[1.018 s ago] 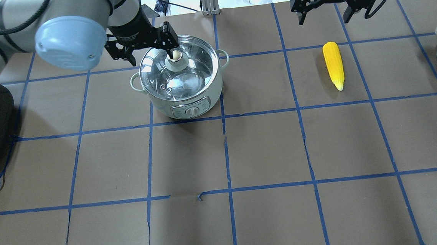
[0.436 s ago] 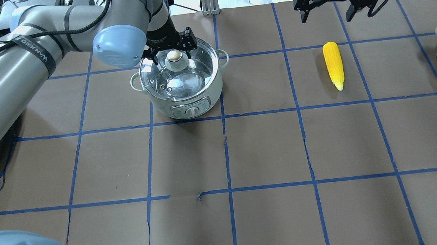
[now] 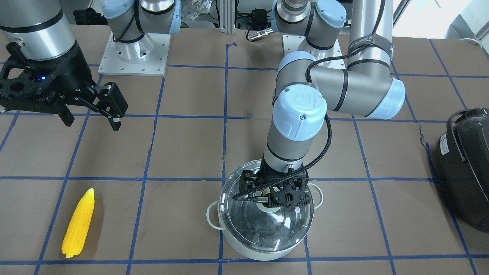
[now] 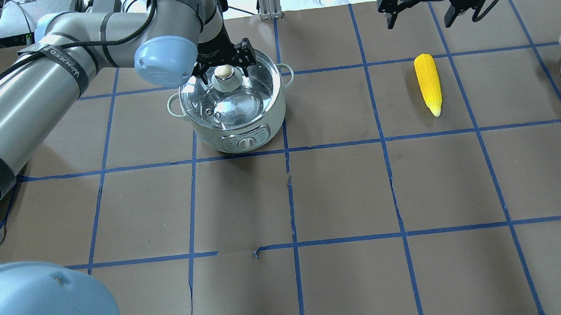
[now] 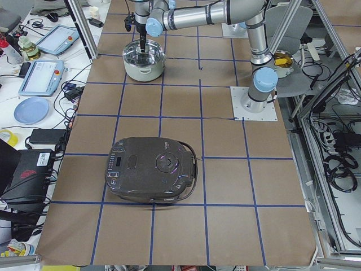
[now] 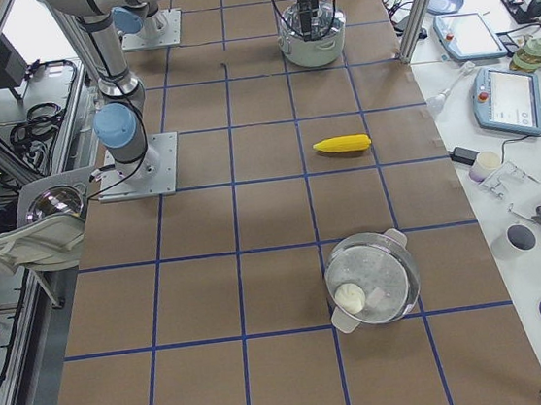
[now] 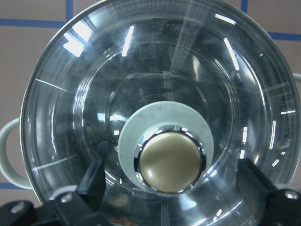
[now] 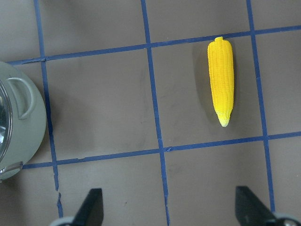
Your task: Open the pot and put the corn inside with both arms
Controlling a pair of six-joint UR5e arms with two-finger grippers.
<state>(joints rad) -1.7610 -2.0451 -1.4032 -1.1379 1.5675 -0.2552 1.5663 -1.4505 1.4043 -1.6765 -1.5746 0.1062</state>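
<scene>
Pot [image 4: 207, 133] under its glass lid [image 4: 242, 101], corn [image 4: 428, 84] well apart outside

A robotics lab: two robot arms [image 3: 336, 91] bolted through metal base plates [image 3: 131, 61] onto a table covered in brown paper [image 4: 342, 192] gridded with blue tape [image 4: 290, 196], with aluminium profile framing [image 4: 267, 0], teach pendants [image 5: 42, 76] and loose cables [image 5: 338, 164] alongside.

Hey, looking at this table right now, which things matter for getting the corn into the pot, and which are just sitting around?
For the job:
pot
glass lid, still on
corn
left tool, open either side of the knob
right tool, open, clear of the corn

Just lying about:
dark grey cooker
second steel pot, open
</scene>
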